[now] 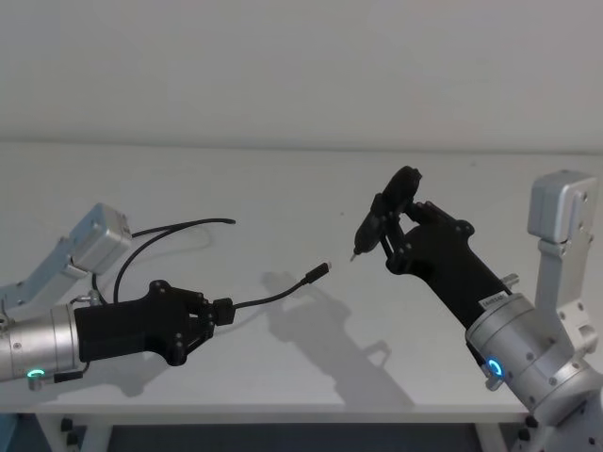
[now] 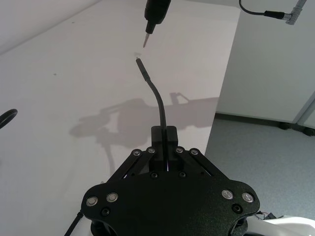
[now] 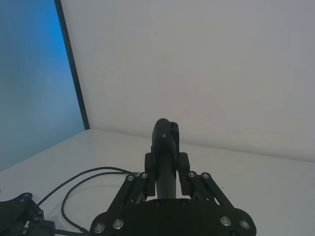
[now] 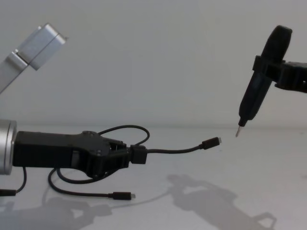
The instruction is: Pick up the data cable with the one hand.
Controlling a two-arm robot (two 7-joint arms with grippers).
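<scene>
The data cable (image 1: pixel 273 298) is a thin black cord. My left gripper (image 1: pixel 222 311) is shut on it near one end, lifted above the white table (image 1: pixel 452 358). A short length arcs from the gripper tip to the small plug (image 4: pixel 211 142), which points toward my right gripper. The rest of the cable (image 4: pixel 120 129) loops back behind the left gripper (image 4: pixel 136 155), and its other plug (image 4: pixel 122 195) lies on the table. In the left wrist view the cable (image 2: pixel 158 101) rises from the left gripper (image 2: pixel 164 135). My right gripper (image 1: pixel 396 226) is shut on a slim black pen-like tool (image 1: pixel 375 224).
The tool's metal tip (image 4: pixel 238 131) hangs in the air just right of the raised plug, a small gap apart. The tool (image 2: pixel 156 12) shows close to the plug end in the left wrist view. Cable loops (image 3: pixel 83 179) lie on the table's left side.
</scene>
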